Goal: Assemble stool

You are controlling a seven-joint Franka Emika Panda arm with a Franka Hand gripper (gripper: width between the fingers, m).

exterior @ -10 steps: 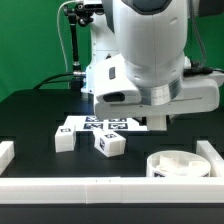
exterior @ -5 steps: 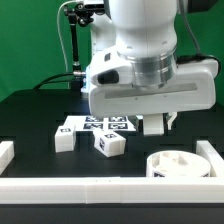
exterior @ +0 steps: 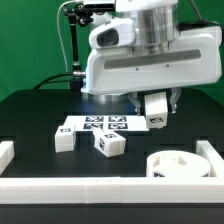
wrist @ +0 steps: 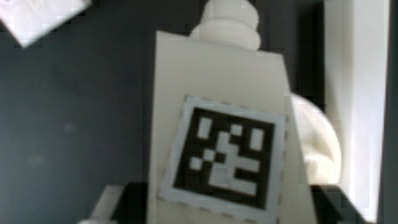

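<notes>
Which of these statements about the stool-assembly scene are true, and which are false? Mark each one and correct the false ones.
1. The gripper is shut on a white leg bearing a tag. True.
2. The round disc lies at the exterior view's left. False: it lies at the exterior view's right, beside the front rail.
3. Two loose legs lie on the table by the marker board. True.
4. A leg already stands in the round disc. False: no leg is in it. Two lie loose and one is in the gripper.
</notes>
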